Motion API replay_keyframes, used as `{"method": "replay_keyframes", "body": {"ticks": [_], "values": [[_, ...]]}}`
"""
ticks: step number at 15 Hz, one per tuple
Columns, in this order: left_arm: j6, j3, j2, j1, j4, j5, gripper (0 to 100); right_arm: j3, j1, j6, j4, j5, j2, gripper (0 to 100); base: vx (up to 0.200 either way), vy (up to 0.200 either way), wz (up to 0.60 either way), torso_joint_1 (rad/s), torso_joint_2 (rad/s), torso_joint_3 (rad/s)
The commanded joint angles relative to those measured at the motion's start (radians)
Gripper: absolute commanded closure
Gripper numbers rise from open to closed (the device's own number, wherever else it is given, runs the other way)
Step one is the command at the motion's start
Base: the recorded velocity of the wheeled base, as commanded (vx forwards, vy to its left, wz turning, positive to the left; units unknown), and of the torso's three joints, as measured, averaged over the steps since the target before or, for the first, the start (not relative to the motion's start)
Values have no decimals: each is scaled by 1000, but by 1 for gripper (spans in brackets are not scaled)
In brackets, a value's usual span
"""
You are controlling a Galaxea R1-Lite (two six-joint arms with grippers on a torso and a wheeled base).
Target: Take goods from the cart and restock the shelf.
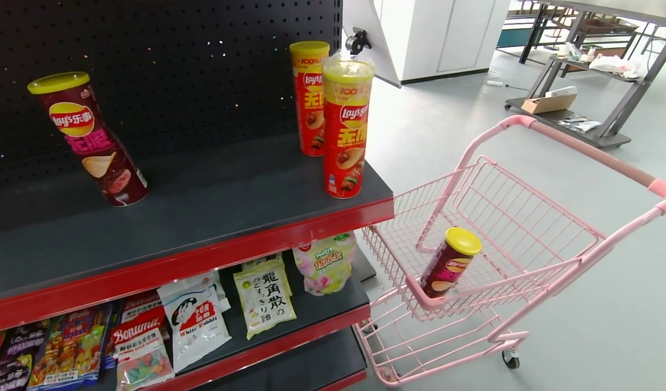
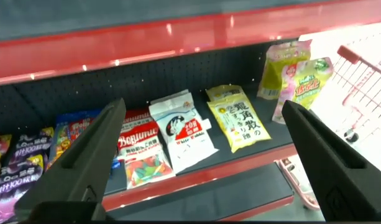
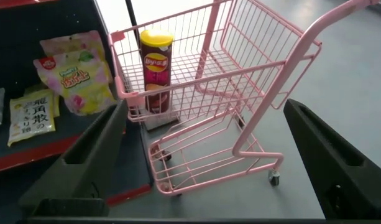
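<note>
Right of centre in the head view's lower half, a maroon crisp can (image 1: 451,263) with a yellow lid stands upright in the pink cart (image 1: 583,146), tucked against the basket's wire wall on the side nearest the shelf. It is the only item showing in the basket. The right gripper (image 3: 206,107) hangs above and in front of the cart with its fingers spread wide and nothing between them, well apart from the can. The left gripper (image 2: 202,107) is likewise spread and empty, facing the snack bags (image 2: 178,130) on the lower shelf.

The step in hand looks like fetching that can with the right arm. To do it well:
- Come down over the basket rim rather than through the wire.
- Close around the can's body at about mid-height, below the lid, so the lid is not popped off.
- Watch the near wall: the can sits close to it, so one finger may have little room.
- Lift straight up until the base is above the rim before swinging across.

On the top shelf board (image 1: 213,201), a bare stretch lies between another maroon can (image 1: 88,138) at upper left and two red cans (image 1: 345,127) at the board's right end. Setting the can down upright beside its maroon twin would suit.
</note>
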Motion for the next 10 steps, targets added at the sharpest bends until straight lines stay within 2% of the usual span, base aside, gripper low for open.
{"method": "replay_keyframes", "body": {"ticks": [1, 10], "values": [[0, 0, 1, 0, 0, 1, 0, 0, 1, 0, 1, 1, 0, 0, 0, 0, 0, -149, 408, 251], [0, 0, 1, 0, 0, 1, 0, 0, 1, -5, 1, 1, 0, 0, 0, 0, 0, -167, 523, 350]]}}
